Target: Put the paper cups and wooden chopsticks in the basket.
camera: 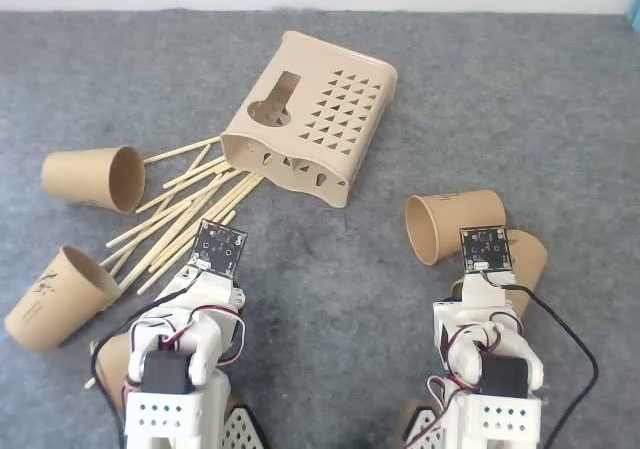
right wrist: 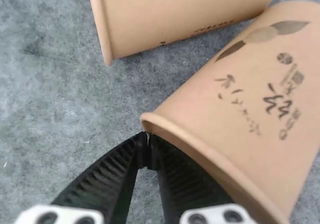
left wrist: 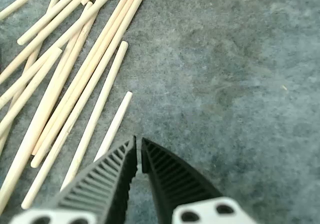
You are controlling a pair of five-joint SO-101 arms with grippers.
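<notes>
The basket (camera: 310, 119) lies tipped on its side toward the far middle of the grey desk (camera: 520, 99), its open mouth facing the arms. The wooden chopsticks (camera: 190, 209) fan out loose from that mouth, all on the desk. The left pincer (left wrist: 138, 145) is pressed together with nothing in it and hangs low just beside the nearest sticks. Two paper cups lie on their sides left of the sticks: the far left cup (camera: 95, 177) and the near left cup (camera: 55, 299). On the right, the plain cup (right wrist: 175, 14) and the printed cup (right wrist: 245, 114) lie side by side. The right pincer (right wrist: 148, 140) is pressed together, its tips at the printed cup's rim.
</notes>
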